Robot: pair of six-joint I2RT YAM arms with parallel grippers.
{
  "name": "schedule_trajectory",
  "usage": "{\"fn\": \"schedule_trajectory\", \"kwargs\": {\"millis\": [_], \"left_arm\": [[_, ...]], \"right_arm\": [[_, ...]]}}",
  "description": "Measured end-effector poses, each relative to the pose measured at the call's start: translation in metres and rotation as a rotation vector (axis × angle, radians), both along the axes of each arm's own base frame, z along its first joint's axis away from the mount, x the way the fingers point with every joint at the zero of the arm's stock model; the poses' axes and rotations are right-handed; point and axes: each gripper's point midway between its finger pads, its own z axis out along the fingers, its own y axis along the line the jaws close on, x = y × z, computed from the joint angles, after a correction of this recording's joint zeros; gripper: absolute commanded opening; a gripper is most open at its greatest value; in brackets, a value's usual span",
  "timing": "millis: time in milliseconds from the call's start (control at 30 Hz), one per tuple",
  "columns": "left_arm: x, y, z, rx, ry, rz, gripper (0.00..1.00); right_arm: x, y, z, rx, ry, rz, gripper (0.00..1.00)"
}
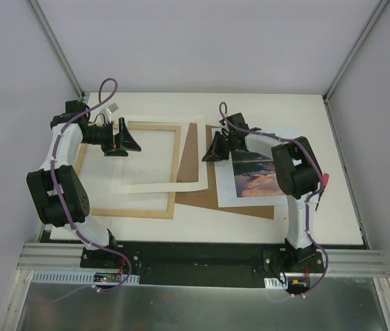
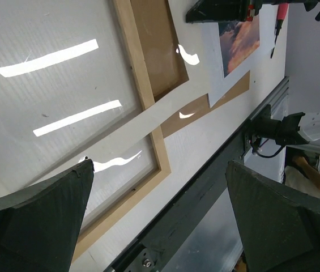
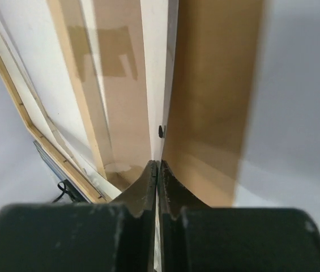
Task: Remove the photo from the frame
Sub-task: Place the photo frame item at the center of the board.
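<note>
Writing: the small grey-white object point(image 1: 112, 107) at the back left of the table is too small to read
Photo: the upright print of orange-pink clouds and mountains with a pale border point(image 1: 253, 181) lies flat outside the frame, right of it, on the plain brown backing board point(image 1: 193, 162)
Frame: the large rectangular frame of thin light wood point(image 1: 132, 211) lies on the left half of the white table point(image 1: 333, 172); in the left wrist view its glossy pane reflects strips of light
Mat: the white mat with a cut-out window point(image 1: 157, 187) lies askew across the frame's right rail and onto the brown board
Hidden: the right forearm covers the photo's right edge and upper corner; the left arm covers the frame's left rail
Left arm: elbow folded back, the left gripper point(image 1: 124, 141) above the frame's upper left area, jaws spread wide, nothing between them
Right arm: reaches forward and leftward, the right gripper point(image 1: 215, 148) low at the brown board just beside the photo's top left corner, jaws pressed together; the right wrist view shows the mat's thin edge between them
</note>
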Motion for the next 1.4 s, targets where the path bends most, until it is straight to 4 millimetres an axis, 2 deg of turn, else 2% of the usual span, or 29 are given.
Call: {"fn": "schedule_trajectory", "kwargs": {"millis": [233, 400, 467, 567, 633, 700, 867, 933, 1000, 1067, 1167, 1233, 1267, 1333, 1400], "left_arm": [[-0.001, 0.0, 0.0, -0.001, 0.004, 0.0, 0.99], [-0.001, 0.0, 0.0, -0.001, 0.005, 0.0, 0.99], [-0.001, 0.0, 0.0, -0.001, 0.005, 0.0, 0.99], [-0.001, 0.0, 0.0, -0.002, 0.006, 0.001, 0.99], [-0.001, 0.0, 0.0, -0.002, 0.005, 0.001, 0.99], [-0.001, -0.001, 0.0, -0.004, 0.006, 0.0, 0.99], [-0.003, -0.002, -0.002, -0.014, 0.017, 0.0, 0.99], [-0.003, -0.002, -0.001, -0.02, 0.017, -0.001, 0.99], [-0.003, -0.003, -0.001, -0.02, 0.017, 0.0, 0.99], [-0.003, -0.003, -0.001, -0.021, 0.017, 0.0, 0.99], [-0.003, -0.003, -0.001, -0.021, 0.017, 0.0, 0.99], [-0.003, -0.003, -0.001, -0.021, 0.018, 0.0, 0.99], [-0.003, -0.003, -0.001, -0.021, 0.018, 0.0, 0.99], [-0.003, -0.003, -0.001, -0.021, 0.017, 0.0, 0.99], [-0.003, -0.003, 0.0, -0.021, 0.016, -0.002, 0.99]], "right_arm": [[-0.016, 0.049, 0.016, -0.016, -0.067, 0.08, 0.0], [-0.03, 0.071, 0.021, -0.028, -0.07, 0.108, 0.04], [-0.038, 0.081, 0.024, -0.046, -0.07, 0.134, 0.0], [-0.047, 0.087, 0.024, -0.074, -0.07, 0.156, 0.01], [-0.047, 0.082, 0.022, -0.091, -0.063, 0.155, 0.07], [-0.04, 0.071, 0.02, -0.106, -0.055, 0.133, 0.17], [-0.022, 0.053, 0.025, -0.109, -0.067, 0.085, 0.3], [-0.027, 0.059, 0.025, -0.106, -0.068, 0.098, 0.34], [-0.04, 0.071, 0.025, -0.103, -0.064, 0.131, 0.44], [-0.058, 0.087, 0.027, -0.101, -0.058, 0.182, 0.6], [-0.078, 0.109, 0.036, -0.098, -0.074, 0.269, 0.89], [-0.083, 0.113, 0.044, -0.118, -0.111, 0.325, 1.0], [-0.081, 0.113, 0.047, -0.131, -0.131, 0.338, 0.96], [-0.07, 0.103, 0.052, -0.185, -0.203, 0.368, 0.96], [-0.055, 0.082, 0.056, -0.27, -0.265, 0.39, 0.96]]}}
